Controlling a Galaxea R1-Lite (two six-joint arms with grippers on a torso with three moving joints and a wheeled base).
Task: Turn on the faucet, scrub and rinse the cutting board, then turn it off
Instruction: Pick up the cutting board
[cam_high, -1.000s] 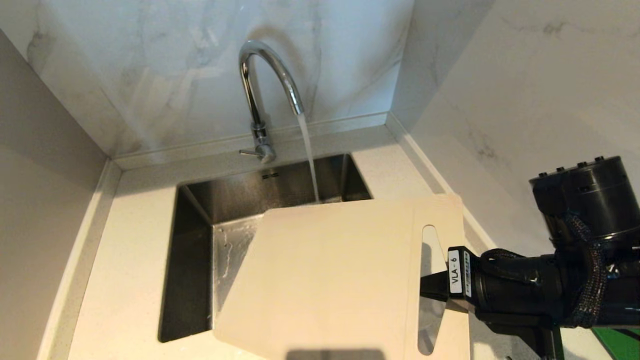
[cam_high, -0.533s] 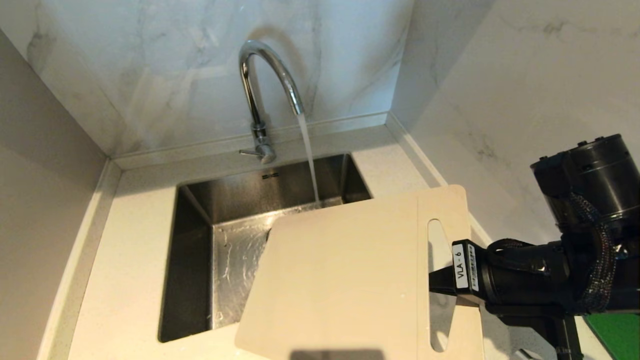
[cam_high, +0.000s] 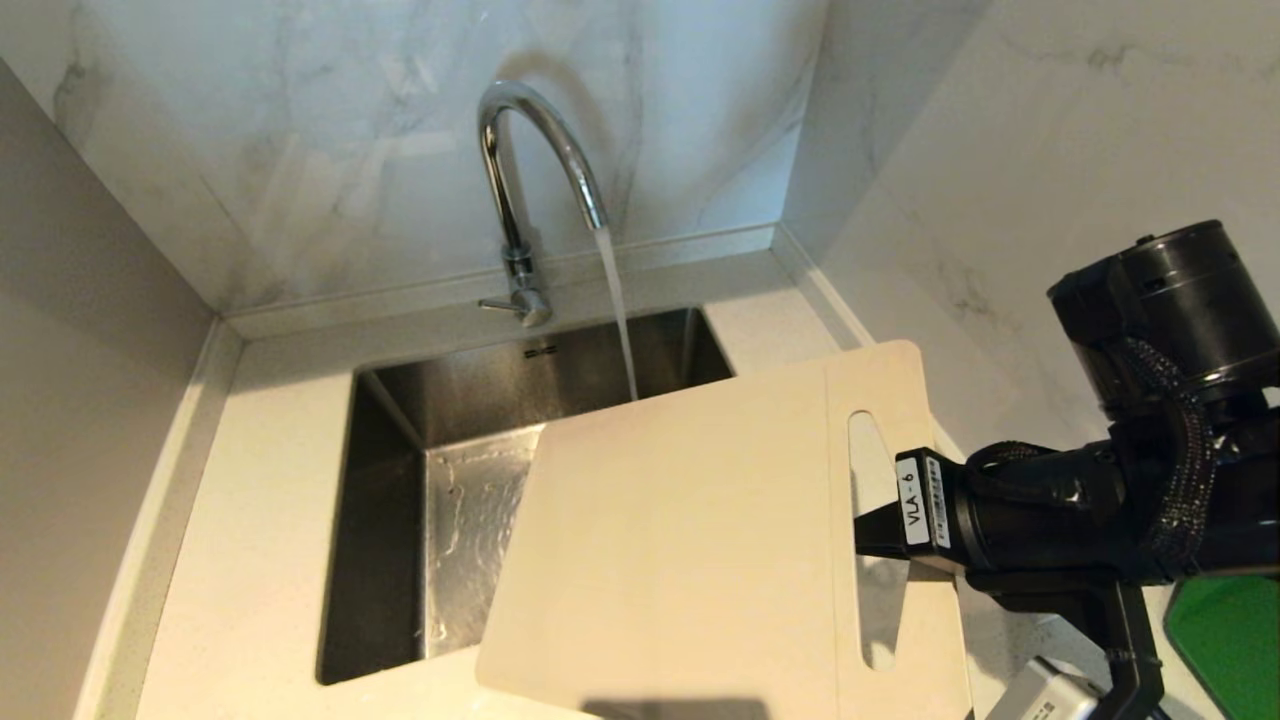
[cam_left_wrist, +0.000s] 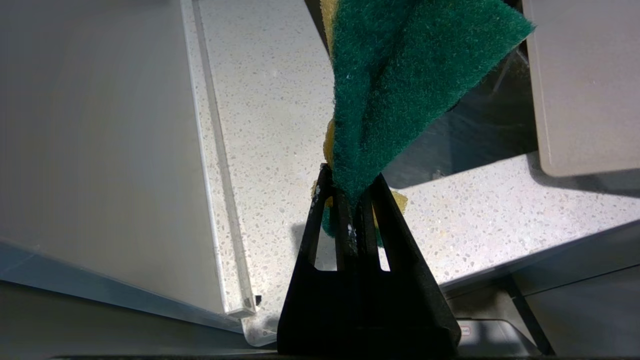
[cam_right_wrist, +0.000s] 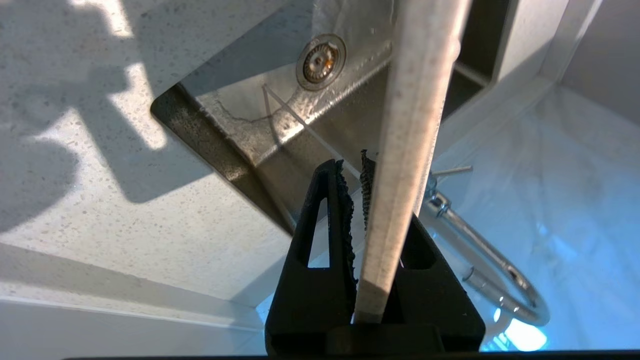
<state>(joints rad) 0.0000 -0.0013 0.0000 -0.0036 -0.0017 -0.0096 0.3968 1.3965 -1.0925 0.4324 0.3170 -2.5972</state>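
The chrome faucet (cam_high: 530, 150) is running, and its water stream (cam_high: 618, 310) drops into the sink just behind the top edge of the cutting board (cam_high: 700, 540). The pale board hangs tilted above the sink's right half, slot end to the right. My right gripper (cam_high: 870, 535) is shut on that end beside the slot. In the right wrist view the board (cam_right_wrist: 410, 125) runs edge-on through the gripper (cam_right_wrist: 357, 170), with the faucet (cam_right_wrist: 480, 245) beyond. My left gripper (cam_left_wrist: 350, 187), out of the head view, is shut on a green-and-yellow sponge (cam_left_wrist: 400, 85) above the counter.
The steel sink (cam_high: 390, 500) is set in a speckled white counter (cam_high: 250, 500), and its drain (cam_right_wrist: 320, 62) shows below the board. Marble walls close in at the back and on the right. A green object (cam_high: 1225, 640) lies at the front right.
My right arm has lifted the cutting board and carried it a little to the right, uncovering more of the sink floor. The water keeps running. The left arm has stayed still.
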